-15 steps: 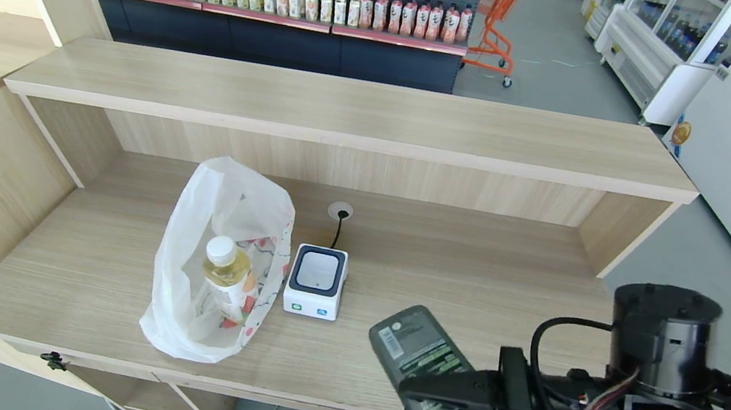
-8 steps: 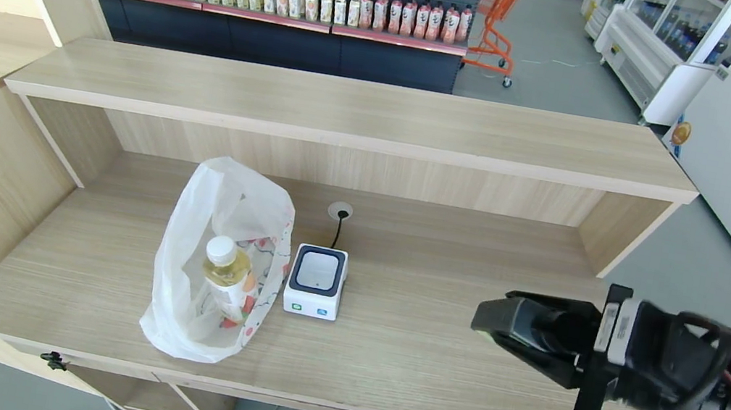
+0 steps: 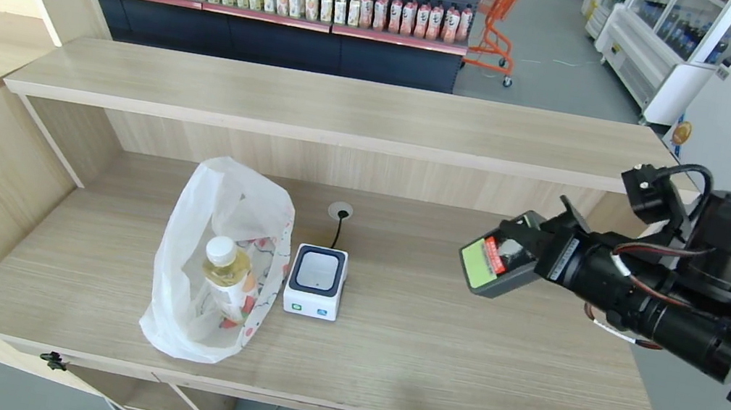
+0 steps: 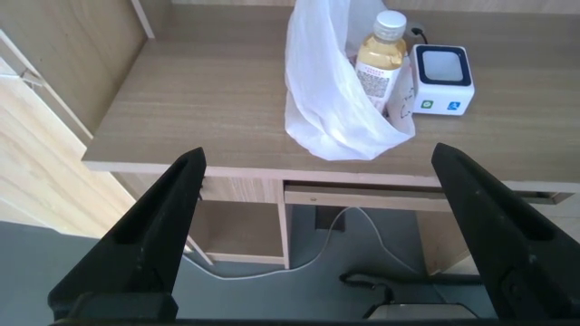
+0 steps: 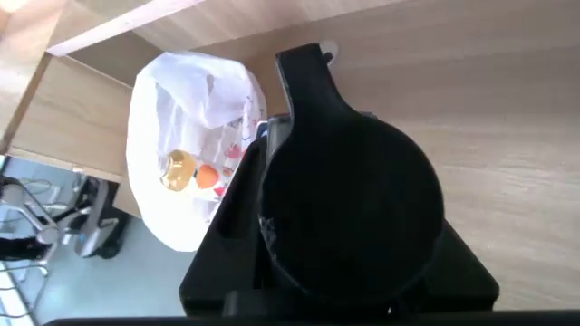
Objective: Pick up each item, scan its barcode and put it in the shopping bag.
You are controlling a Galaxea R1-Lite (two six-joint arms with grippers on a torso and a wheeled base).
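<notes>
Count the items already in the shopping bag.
1: a bottle standing upright in the shopping bag, left of the scanner. The plastic may hide others.

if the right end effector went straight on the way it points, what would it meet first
Probably the shopping bag. The right end effector, shut on a dark pack, aims above the scanner toward it. Height is unclear, so it may pass over.

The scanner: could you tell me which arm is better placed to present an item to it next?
Right, likely: the right gripper holds a dark box above the counter; the left gripper is open, empty, off the counter.
</notes>
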